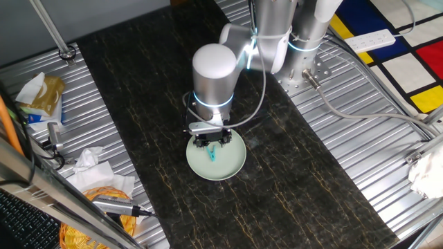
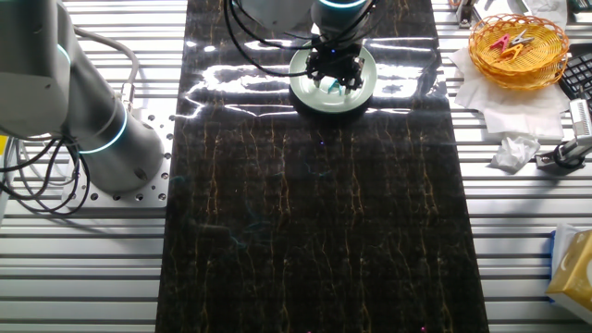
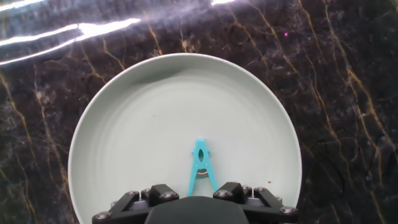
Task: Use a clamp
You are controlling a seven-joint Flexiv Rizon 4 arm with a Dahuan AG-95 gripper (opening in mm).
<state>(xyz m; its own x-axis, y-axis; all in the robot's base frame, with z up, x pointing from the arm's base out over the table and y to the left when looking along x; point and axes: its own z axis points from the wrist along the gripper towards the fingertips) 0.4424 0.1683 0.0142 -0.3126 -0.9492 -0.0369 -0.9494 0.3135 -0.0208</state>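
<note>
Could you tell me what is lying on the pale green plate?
Only the teal clamp lies on the plate, prongs toward the gripper, which covers the near rim.

One fixed view looks down from high on one side of the table; the other fixed view faces it from the opposite side. Both share the plate [image 1: 235,162]. The hand view looks straight down, close above this plate.
</note>
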